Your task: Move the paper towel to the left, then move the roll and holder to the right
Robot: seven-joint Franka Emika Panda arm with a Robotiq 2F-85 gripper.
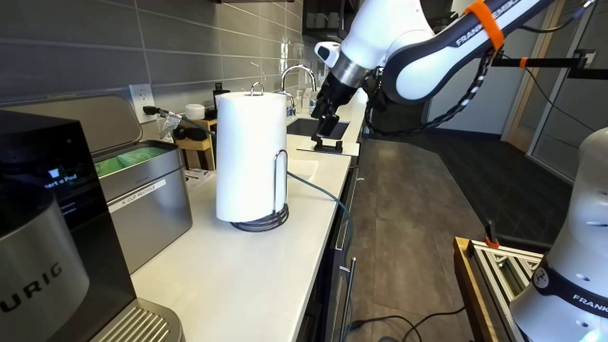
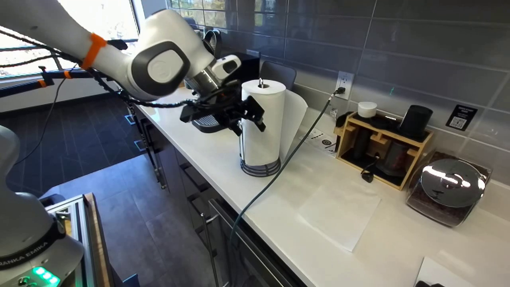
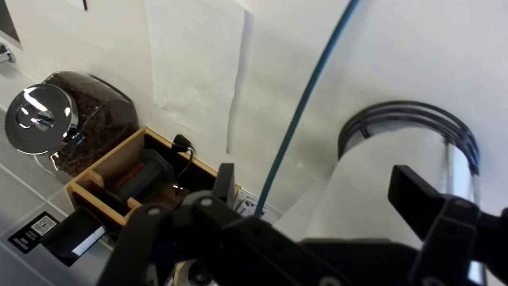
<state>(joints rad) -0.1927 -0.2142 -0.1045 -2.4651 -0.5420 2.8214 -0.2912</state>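
The paper towel is a flat white sheet [image 2: 342,213] lying on the counter; it also shows in the wrist view [image 3: 194,59]. In an exterior view its edge [image 1: 304,168] is partly hidden behind the roll. The roll and holder [image 2: 263,123] stand upright on the counter, with a loose flap of paper on the wall side; they also show in an exterior view [image 1: 249,156] and the wrist view [image 3: 381,178]. My gripper [image 3: 313,174] is open and empty, fingers wide apart. It is raised near the upper part of the roll [image 2: 251,126]; whether it touches is unclear.
A blue-green cable [image 2: 275,181] runs from the wall outlet across the counter, between sheet and roll. A wooden organizer [image 2: 382,149] and a jar [image 2: 450,191] stand by the wall. A recycling bin [image 1: 152,199] and coffee machine [image 1: 52,228] stand on the roll's other side.
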